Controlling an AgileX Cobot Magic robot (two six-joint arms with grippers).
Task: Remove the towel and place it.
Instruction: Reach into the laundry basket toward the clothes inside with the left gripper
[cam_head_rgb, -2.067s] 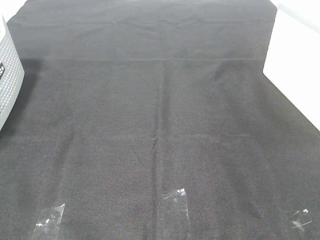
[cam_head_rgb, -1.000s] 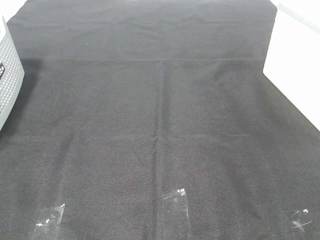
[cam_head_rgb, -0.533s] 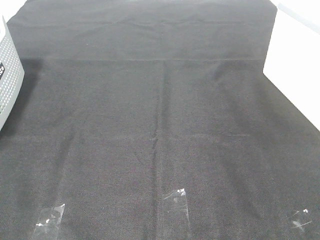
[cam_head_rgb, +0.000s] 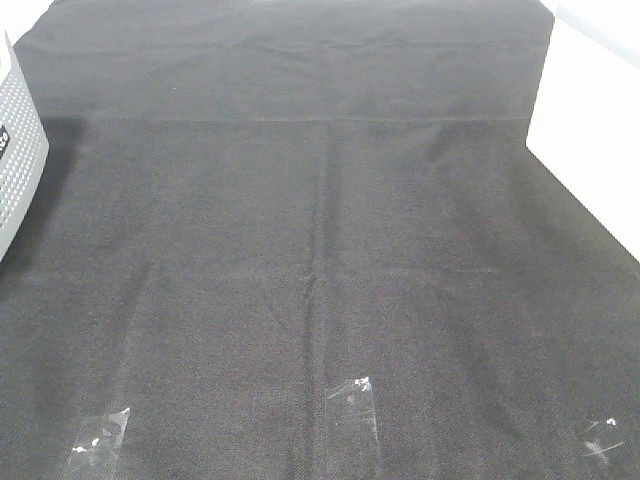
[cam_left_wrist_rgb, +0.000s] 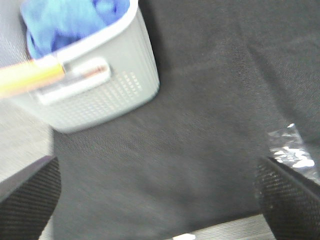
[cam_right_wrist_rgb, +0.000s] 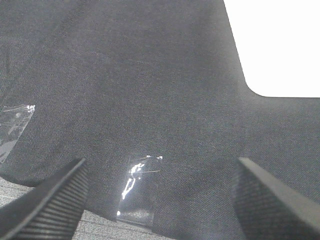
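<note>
Removal looks not yet begun. The towel (cam_left_wrist_rgb: 75, 20) sits bunched inside the basket (cam_left_wrist_rgb: 105, 85), ahead of the left jaws, which are released and empty above the surface (cam_left_wrist_rgb: 190, 150). The right jaws are also released and empty. Next, the left jaws probably need to reach into the basket and pinch the towel.

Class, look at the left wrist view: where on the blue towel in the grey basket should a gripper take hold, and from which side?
Probably pinch a raised fold of the towel at the open mouth of the basket, coming straight down from above. It lies crumpled inside, and the walls close off every side approach.
</note>
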